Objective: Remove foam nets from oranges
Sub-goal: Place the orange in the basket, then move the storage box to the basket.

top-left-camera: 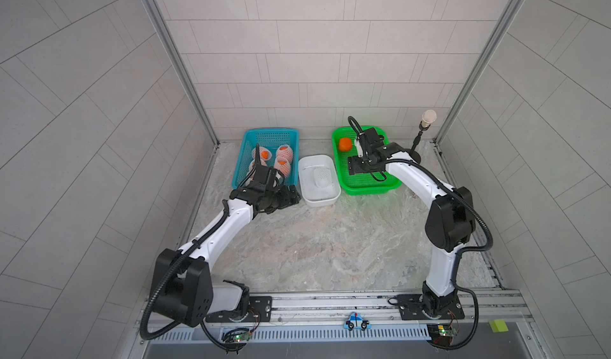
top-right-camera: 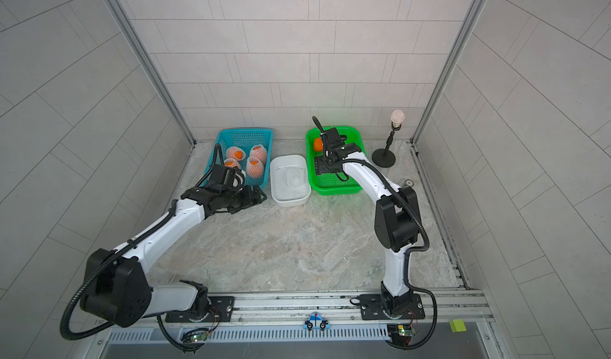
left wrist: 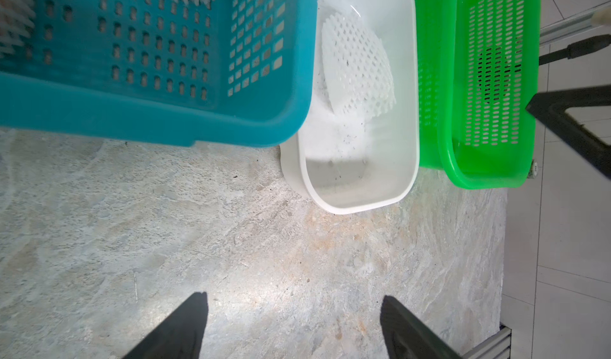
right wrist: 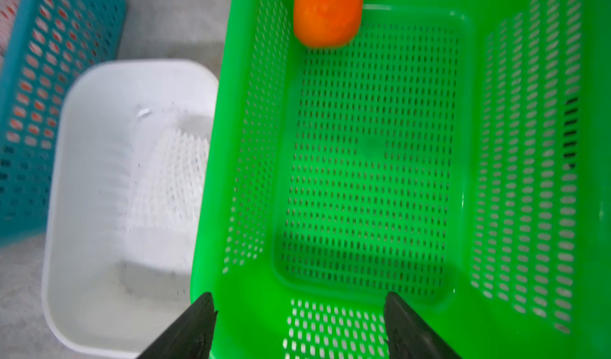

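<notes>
Pose: left arm (top-left-camera: 231,222) stretched forward and low, wrist turned inward. The left end effector (left wrist: 294,307) has jaws wide apart, nothing between them. On the other side the right arm (top-left-camera: 416,179) is elbow-up with forearm angled inward; right end effector (right wrist: 297,307) also spread, empty.

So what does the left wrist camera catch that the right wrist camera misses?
Left wrist only: the open left gripper over bare tabletop, plus the black lamp stand. Right wrist only: the open right gripper and a bare orange in the green basket. Both: the blue basket, the green basket, and the white tub holding one empty foam net.
</notes>
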Controlling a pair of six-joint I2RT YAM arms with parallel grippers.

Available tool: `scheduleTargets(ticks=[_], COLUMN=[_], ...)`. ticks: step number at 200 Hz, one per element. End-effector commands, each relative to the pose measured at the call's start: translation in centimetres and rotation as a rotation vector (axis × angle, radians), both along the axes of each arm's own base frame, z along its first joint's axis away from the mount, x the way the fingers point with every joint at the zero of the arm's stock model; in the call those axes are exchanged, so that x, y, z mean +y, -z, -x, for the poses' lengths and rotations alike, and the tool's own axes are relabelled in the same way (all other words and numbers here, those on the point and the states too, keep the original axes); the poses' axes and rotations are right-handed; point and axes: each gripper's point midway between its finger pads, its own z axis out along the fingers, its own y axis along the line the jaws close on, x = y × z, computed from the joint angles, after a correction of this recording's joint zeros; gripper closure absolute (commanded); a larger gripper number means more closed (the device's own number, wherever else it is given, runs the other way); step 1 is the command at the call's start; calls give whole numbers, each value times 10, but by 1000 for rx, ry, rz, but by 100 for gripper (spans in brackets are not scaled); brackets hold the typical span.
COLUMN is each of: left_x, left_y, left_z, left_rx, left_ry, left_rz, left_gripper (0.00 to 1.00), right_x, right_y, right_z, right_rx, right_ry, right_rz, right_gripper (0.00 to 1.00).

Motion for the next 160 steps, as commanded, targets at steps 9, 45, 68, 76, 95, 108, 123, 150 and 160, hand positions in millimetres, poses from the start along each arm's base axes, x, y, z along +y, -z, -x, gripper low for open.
scheduleTargets(ticks=[9,45,68,76,95,108,123,150,160], left_x=[-34,-73,-85,-89,-96,-99,-99,-98,-96], left_y=[-10,-7,2,5,13,19,26,36,40], left_z=[14,21,15,13,8,7,6,-4,-11], left_rx=[-12,-9,5,13,30,49,61,61,64], left_ry=[68,149,166,167,174,175,177,170,164], left_rz=[71,70,73,81,105,106,100,82,76], left_gripper=[14,14,15,16,16,16,16,16,16], right_x=[-5,-25,-43,-51,-68,-73,-76,-70,-66], right_y=[-10,-18,-18,-20,-20,-16,-6,15,25], right_z=[24,46,55,55,49,40,27,7,2], right_rx=[-28,-66,-86,-98,-131,-124,-96,-42,-13], right_ry=[12,47,91,114,167,178,184,169,157], right_rz=[-16,17,71,100,181,221,244,256,258], right_gripper=[19,18,18,18,18,18,19,20,20])
